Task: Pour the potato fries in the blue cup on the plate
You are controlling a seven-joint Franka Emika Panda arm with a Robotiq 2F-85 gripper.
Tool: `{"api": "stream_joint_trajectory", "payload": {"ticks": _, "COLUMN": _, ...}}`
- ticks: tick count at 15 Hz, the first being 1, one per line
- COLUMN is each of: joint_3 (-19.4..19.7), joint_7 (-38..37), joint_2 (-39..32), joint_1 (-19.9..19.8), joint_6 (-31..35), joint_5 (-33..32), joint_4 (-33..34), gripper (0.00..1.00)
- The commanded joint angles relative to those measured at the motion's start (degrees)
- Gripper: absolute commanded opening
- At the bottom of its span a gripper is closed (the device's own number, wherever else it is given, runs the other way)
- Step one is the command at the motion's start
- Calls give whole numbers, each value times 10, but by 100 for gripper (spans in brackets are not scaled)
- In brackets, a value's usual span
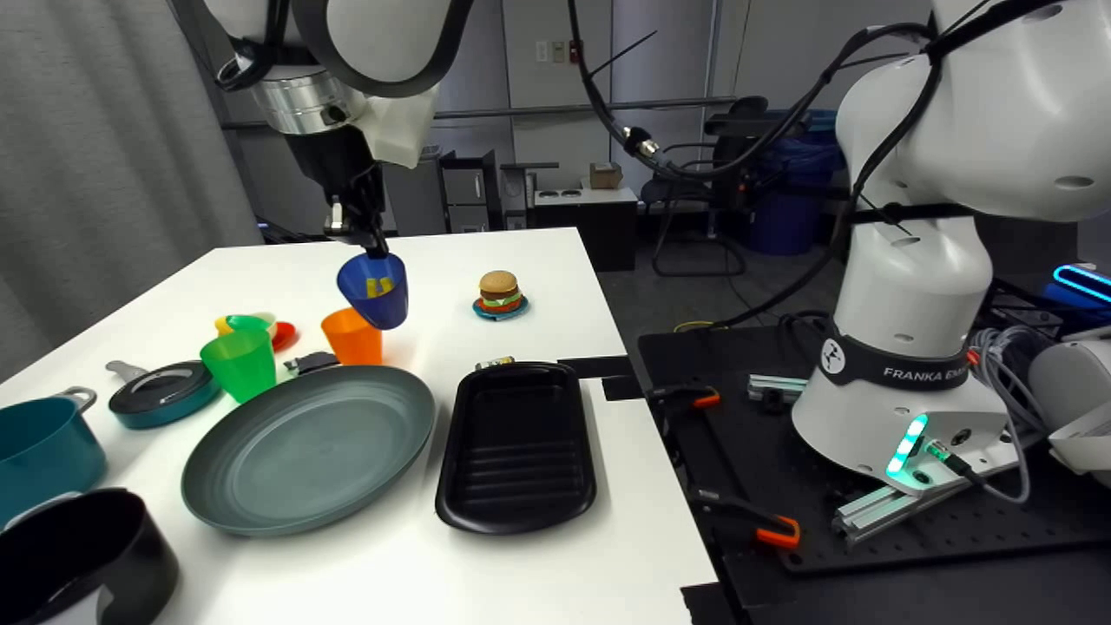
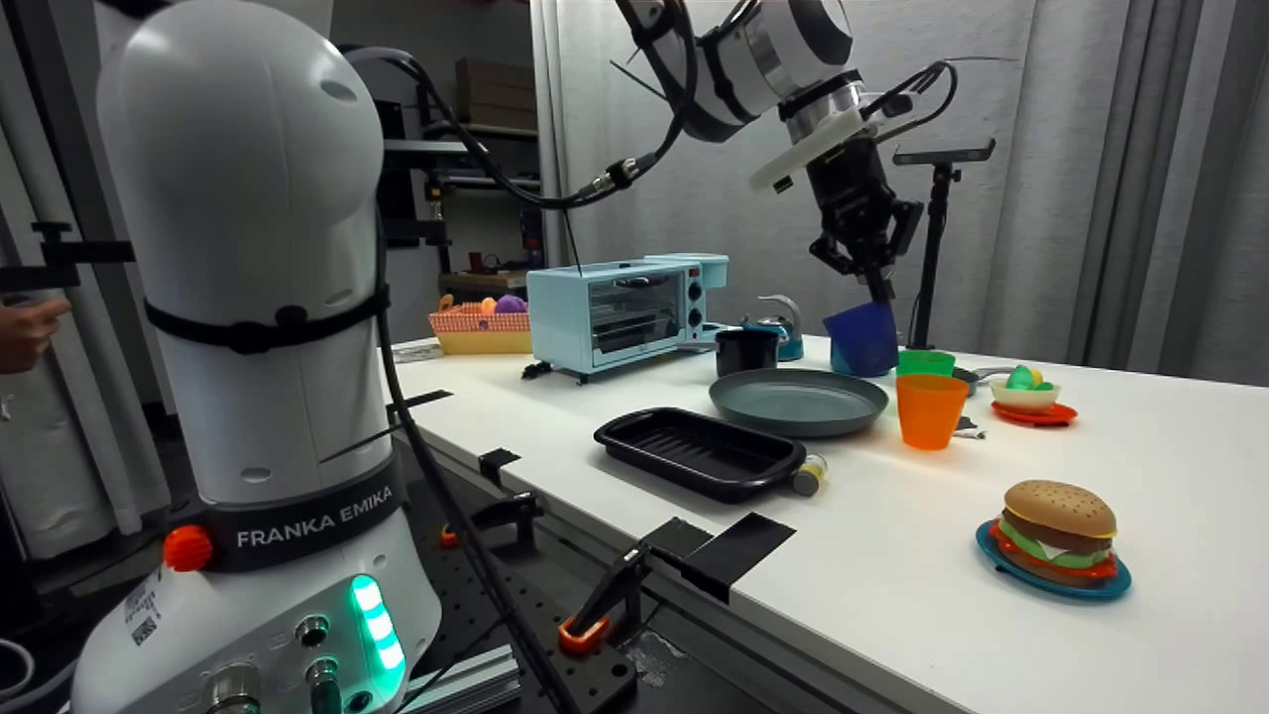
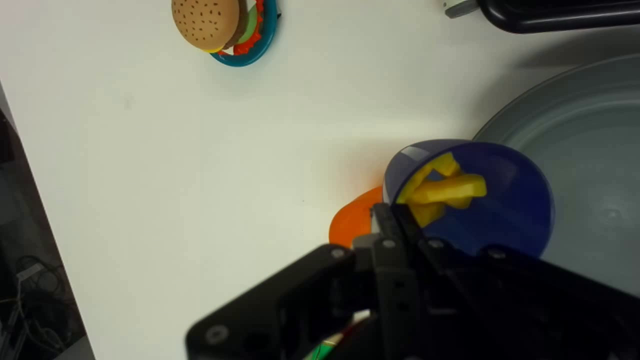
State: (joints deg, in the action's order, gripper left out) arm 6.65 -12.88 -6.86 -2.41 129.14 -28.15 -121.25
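The blue cup point(image 1: 388, 310) is held tilted above the white table, near the edge of the large grey-green plate point(image 1: 304, 460). My gripper point(image 3: 392, 207) is shut on the cup's rim, one finger inside the wall and one outside. In the wrist view, several yellow potato fries point(image 3: 447, 191) lie inside the cup against its wall on the fingers' side. The cup's mouth partly overlaps the plate point(image 3: 590, 165) there. In an exterior view, the cup point(image 2: 861, 340) hangs from the downward-pointing gripper point(image 2: 881, 293). No fries show on the plate.
An orange cup point(image 1: 351, 337) stands just below the blue one, with a green cup point(image 1: 240, 365) beside the plate. A black tray point(image 1: 519, 451), a toy burger point(image 1: 499, 292), a teal pot point(image 1: 48, 443) and a black pot point(image 1: 121, 555) sit around. A toaster oven point(image 2: 615, 312) is farther off.
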Motion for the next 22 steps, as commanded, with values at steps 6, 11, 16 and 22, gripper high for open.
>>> {"api": "stream_joint_trajectory", "payload": {"ticks": 6, "joint_3": -24, "joint_7": -14, "joint_2": -41, "joint_1": 32, "joint_6": -68, "joint_5": -73, "joint_4": 51, "gripper": 1}}
{"api": "stream_joint_trajectory", "payload": {"ticks": 11, "joint_3": -24, "joint_7": -16, "joint_2": -76, "joint_1": 44, "joint_6": -78, "joint_5": -120, "joint_4": 74, "gripper": 1}}
{"api": "stream_joint_trajectory", "payload": {"ticks": 16, "joint_3": -26, "joint_7": -23, "joint_2": -103, "joint_1": 60, "joint_6": -88, "joint_5": -162, "joint_4": 95, "gripper": 1}}
{"api": "stream_joint_trajectory", "payload": {"ticks": 22, "joint_3": -32, "joint_7": -57, "joint_2": -115, "joint_1": 86, "joint_6": -125, "joint_5": -231, "joint_4": 112, "gripper": 1}}
